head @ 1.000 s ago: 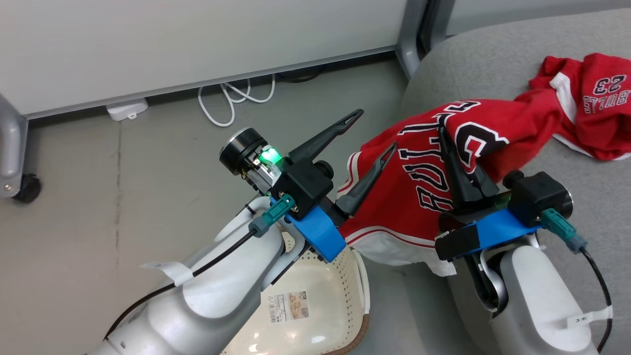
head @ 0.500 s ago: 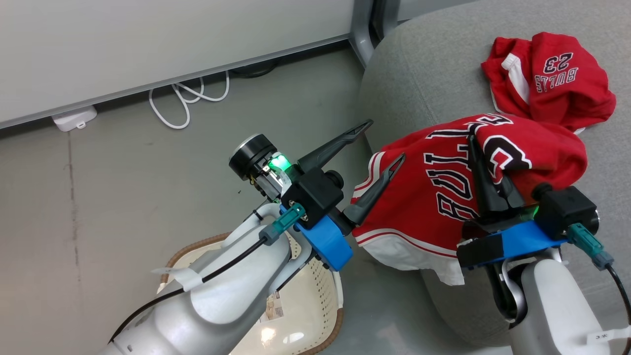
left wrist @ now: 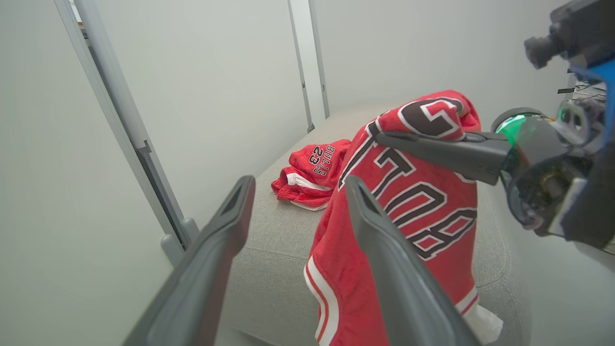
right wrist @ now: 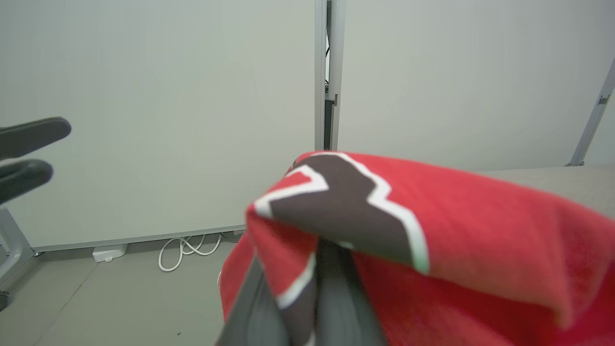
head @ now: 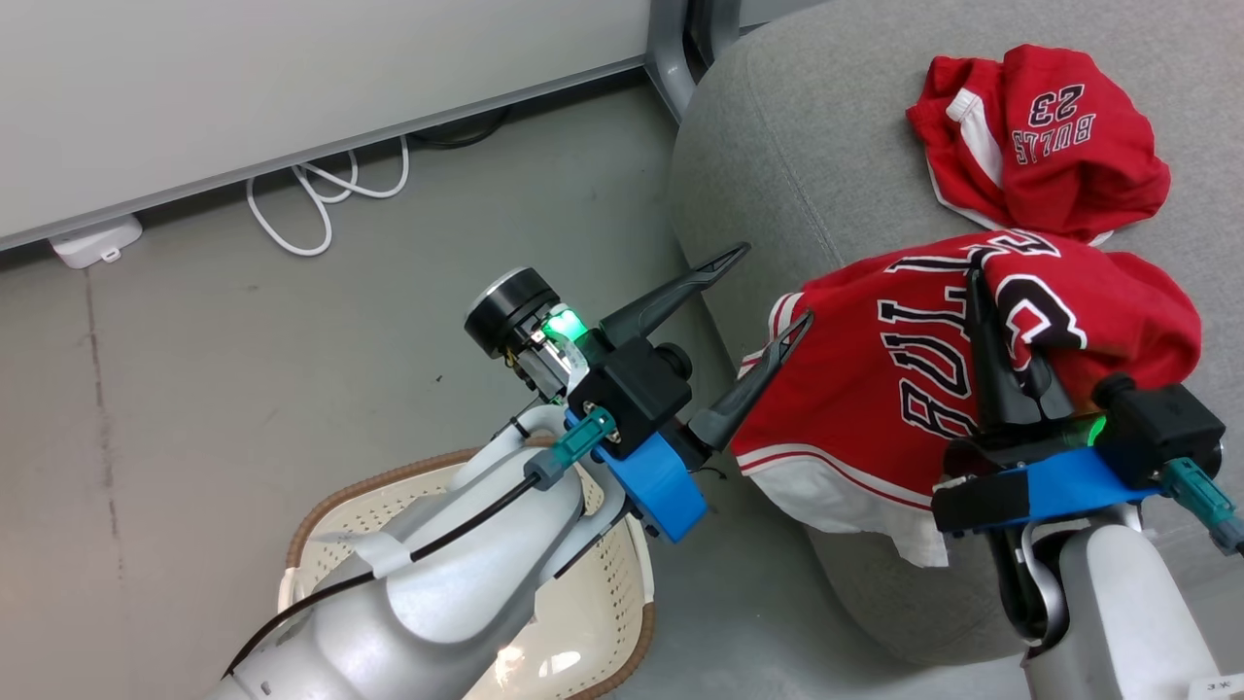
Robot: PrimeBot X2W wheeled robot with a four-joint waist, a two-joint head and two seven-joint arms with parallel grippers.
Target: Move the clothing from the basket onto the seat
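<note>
My right gripper (head: 975, 280) is shut on a red jersey (head: 914, 389) with black-and-white letters, and the jersey hangs from it over the front corner of the grey seat (head: 777, 165). The fabric drapes over that gripper's fingers (right wrist: 331, 298) in the right wrist view. A second red jersey (head: 1040, 146), numbered 23, lies crumpled further back on the seat. My left gripper (head: 775, 284) stands open just left of the held jersey (left wrist: 413, 202), holding nothing. The cream basket (head: 321, 506) sits on the floor under my left forearm, its inside mostly hidden.
A white cable (head: 311, 194) and a white adapter (head: 92, 243) lie on the grey floor along the pale partition wall (head: 292, 78). A metal post (head: 671, 49) stands by the seat's back corner.
The head camera has swung, shifting the whole picture left. My right gripper has carried the held jersey further over the seat. The left gripper remains open beside it.
</note>
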